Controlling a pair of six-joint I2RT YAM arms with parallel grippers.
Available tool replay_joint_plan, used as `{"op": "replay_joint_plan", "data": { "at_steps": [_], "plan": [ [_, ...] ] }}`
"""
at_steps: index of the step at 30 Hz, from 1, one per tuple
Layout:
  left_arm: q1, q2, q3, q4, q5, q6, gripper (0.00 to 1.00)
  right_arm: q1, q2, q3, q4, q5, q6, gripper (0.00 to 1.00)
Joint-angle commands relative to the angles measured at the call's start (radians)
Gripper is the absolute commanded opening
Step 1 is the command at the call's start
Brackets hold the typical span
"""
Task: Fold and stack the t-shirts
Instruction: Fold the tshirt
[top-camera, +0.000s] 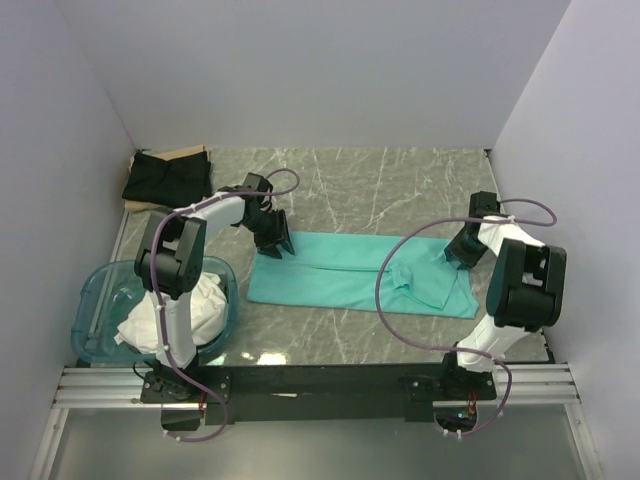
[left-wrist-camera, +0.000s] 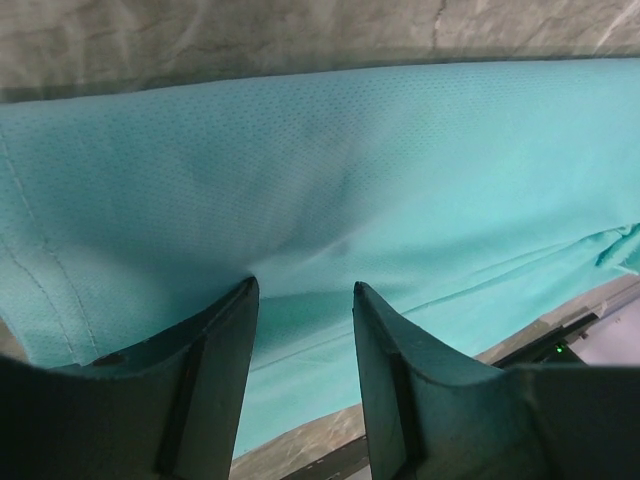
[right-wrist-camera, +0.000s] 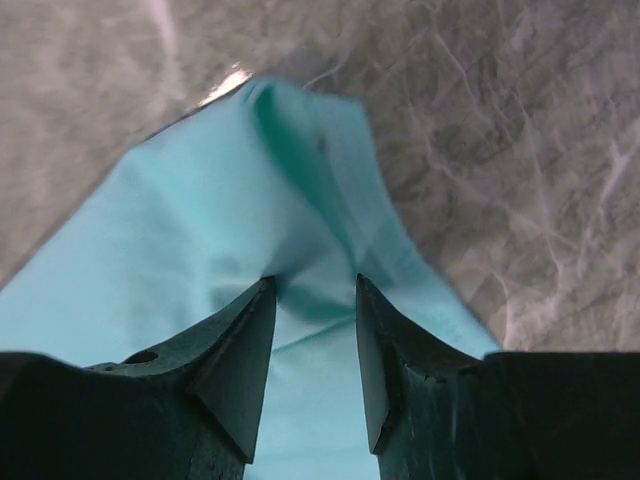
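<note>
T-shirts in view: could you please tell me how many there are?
3 at least: the mint-teal t-shirt mid-table, the black t-shirt far left, white cloth in the blue tub; that heap may hide more.

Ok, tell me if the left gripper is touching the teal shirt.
Touching. Left wrist view: the left gripper presses into the teal shirt, puckering the cloth between its tips.

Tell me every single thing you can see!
Mint-teal cloth t-shirt: one, mint-teal, flat mid-table.
Black cloth t-shirt: one, black, folded, far left corner.
Tan cardboard sheet: one, tan, under the black shirt.
Translucent blue plastic tub: one, blue, near left.
White cloth t-shirts: number unclear, white, inside the tub.
Grey marbled table: one, grey, beneath everything.
Left claw: one, black, open, on teal shirt's left end.
Right claw: one, black, open, on its right end.
</note>
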Motion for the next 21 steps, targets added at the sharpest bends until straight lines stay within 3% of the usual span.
{"op": "replay_joint_plan", "data": {
  "at_steps": [1, 10, 21],
  "plan": [
    [0.011, -0.031, -0.039, -0.052, -0.13, 0.037, 0.5, -0.002, 0.064, 0.078, -0.019, 0.067, -0.027, 0.45],
    [0.01, -0.075, -0.076, -0.05, -0.096, 0.066, 0.5, -0.002, 0.19, 0.204, -0.022, 0.09, -0.027, 0.45],
    [0.007, -0.181, -0.185, -0.072, -0.047, 0.099, 0.51, 0.018, 0.378, 0.514, -0.092, 0.073, -0.022, 0.45]
  ]
}}
